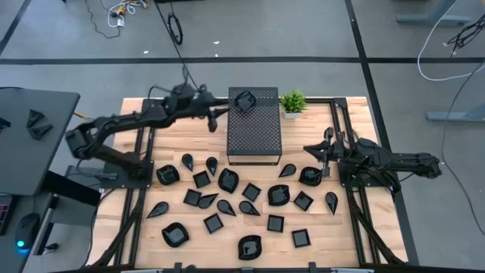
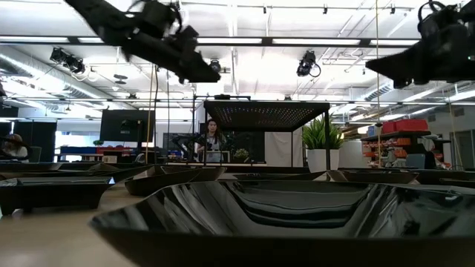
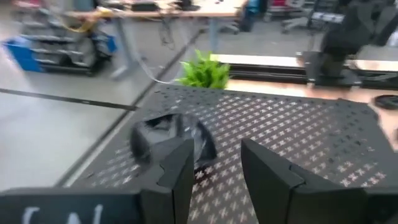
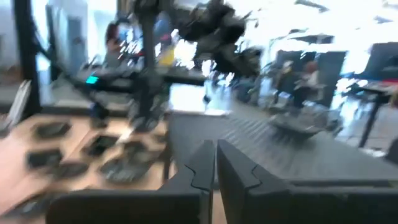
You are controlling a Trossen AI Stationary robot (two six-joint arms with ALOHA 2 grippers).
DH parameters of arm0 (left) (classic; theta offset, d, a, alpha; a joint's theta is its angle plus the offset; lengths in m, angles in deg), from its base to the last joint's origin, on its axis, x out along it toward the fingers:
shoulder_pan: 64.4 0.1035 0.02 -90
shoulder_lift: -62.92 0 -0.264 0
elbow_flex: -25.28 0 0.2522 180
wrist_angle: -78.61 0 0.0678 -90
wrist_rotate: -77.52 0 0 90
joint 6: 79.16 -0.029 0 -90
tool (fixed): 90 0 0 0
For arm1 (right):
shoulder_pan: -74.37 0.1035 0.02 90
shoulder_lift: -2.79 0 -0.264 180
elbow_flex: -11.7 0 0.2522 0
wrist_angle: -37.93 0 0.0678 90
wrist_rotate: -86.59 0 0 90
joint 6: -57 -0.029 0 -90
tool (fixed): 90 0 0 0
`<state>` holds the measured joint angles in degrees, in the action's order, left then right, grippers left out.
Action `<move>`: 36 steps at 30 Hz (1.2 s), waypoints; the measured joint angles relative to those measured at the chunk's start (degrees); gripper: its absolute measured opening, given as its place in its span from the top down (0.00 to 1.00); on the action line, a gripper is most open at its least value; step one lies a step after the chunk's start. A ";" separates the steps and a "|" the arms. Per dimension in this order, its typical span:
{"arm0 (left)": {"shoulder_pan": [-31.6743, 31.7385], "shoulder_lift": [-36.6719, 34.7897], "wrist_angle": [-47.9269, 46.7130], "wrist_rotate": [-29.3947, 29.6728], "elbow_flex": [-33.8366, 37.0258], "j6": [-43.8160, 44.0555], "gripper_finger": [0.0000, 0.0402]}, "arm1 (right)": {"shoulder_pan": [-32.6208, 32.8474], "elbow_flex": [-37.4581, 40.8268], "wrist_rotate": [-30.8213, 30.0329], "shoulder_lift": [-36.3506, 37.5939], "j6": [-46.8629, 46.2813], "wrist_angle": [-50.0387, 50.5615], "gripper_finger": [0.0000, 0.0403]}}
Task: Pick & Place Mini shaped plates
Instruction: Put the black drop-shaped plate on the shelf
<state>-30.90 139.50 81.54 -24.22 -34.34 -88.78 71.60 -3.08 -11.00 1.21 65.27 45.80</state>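
Several mini shaped plates (image 1: 228,180), small glossy black dishes, lie scattered over the wooden table's near half. One more mini plate (image 1: 245,99) rests on its base on top of the black perforated box (image 1: 255,133), near the box's far left corner; the left wrist view shows it (image 3: 168,140) just beyond my fingers. My left gripper (image 1: 221,114) hovers open at the box's left edge, above its top (image 3: 217,168), with nothing between its fingers. My right gripper (image 1: 312,149) waits shut at the table's right (image 4: 214,165).
A small green potted plant (image 1: 292,102) stands just right of the box's far corner. Black rails (image 1: 356,205) run along the table's left and right sides. A dark side desk (image 1: 26,136) sits left of the table. People show in the room behind.
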 joint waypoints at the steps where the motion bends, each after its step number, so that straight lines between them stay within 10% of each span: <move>1: -0.39 -1.73 0.15 1.56 1.32 0.01 0.66 | -0.03 0.01 -0.24 0.02 0.43 -0.91 0.94; 7: -2.33 -9.43 0.57 4.51 7.72 1.31 0.66 | -0.15 0.00 -0.56 -0.02 1.74 -5.81 0.94; 23: -11.31 -12.72 0.47 6.72 11.81 4.05 0.66 | 2.72 0.00 6.57 -4.37 -35.42 -22.56 0.94; 36: -13.56 -12.70 -0.26 12.61 11.81 4.06 0.66 | 10.11 -14.86 2.54 -32.33 -40.82 2.18 0.94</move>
<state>-44.45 126.80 81.28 -11.61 -22.53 -84.72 81.71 -17.94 -8.46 -31.13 24.45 47.98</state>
